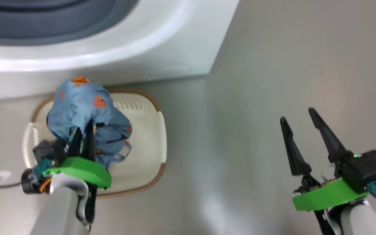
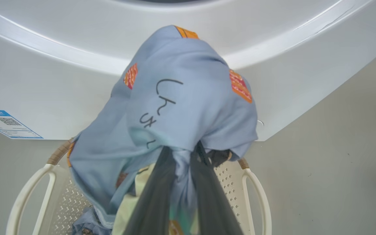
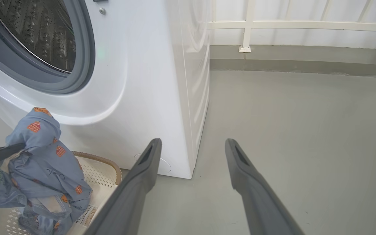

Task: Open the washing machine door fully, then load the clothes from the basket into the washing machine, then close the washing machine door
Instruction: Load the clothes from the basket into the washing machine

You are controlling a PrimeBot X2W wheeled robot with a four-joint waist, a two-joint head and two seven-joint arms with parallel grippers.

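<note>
The left gripper [image 1: 83, 129] is clenched on the clothes [image 1: 83, 104], bunched over the basket [image 1: 148, 140] before the washing machine [image 1: 175, 49]; the right gripper [image 1: 297, 116] hangs released. Its 2 fingers stand apart.

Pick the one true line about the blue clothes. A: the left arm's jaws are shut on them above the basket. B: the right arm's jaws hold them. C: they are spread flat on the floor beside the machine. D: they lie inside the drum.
A: the left arm's jaws pinch the clothes, which are bunched up over the basket, while the right arm's jaws stand open and empty.
</note>
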